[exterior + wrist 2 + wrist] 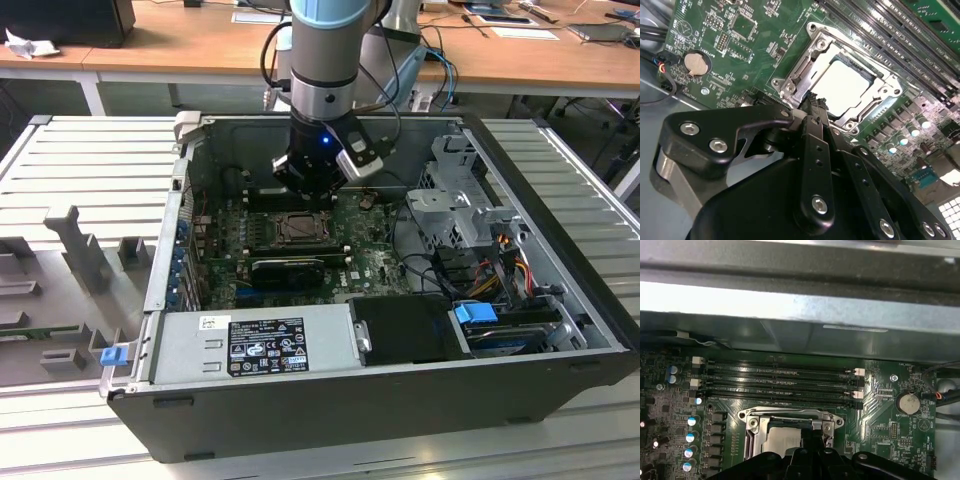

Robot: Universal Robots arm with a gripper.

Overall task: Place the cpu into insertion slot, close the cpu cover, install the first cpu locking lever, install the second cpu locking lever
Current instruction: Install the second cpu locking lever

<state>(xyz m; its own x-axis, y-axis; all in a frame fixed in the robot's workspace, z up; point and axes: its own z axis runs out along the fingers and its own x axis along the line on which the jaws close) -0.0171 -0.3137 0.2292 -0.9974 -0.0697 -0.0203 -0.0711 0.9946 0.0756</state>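
The pale silvery cpu (846,82) lies flat in the insertion slot (300,229) on the green board. The cpu cover (807,67), a silver metal frame, lies down around the cpu, whose top shows through its window. My gripper (815,102) hangs just over the socket's edge with its black fingers (816,130) pressed together and nothing visible between them. In the exterior view the gripper (305,190) hovers right above the socket. In the first wrist view the cpu (782,440) shows just beyond the fingertips (812,440). How the locking levers stand I cannot tell.
Long memory slots (780,382) run beside the socket toward the case wall (790,305). A coin battery (695,64) sits on the board. A long black card (288,268), the power supply (255,345), a drive cage (450,200) and cables (490,270) crowd the case.
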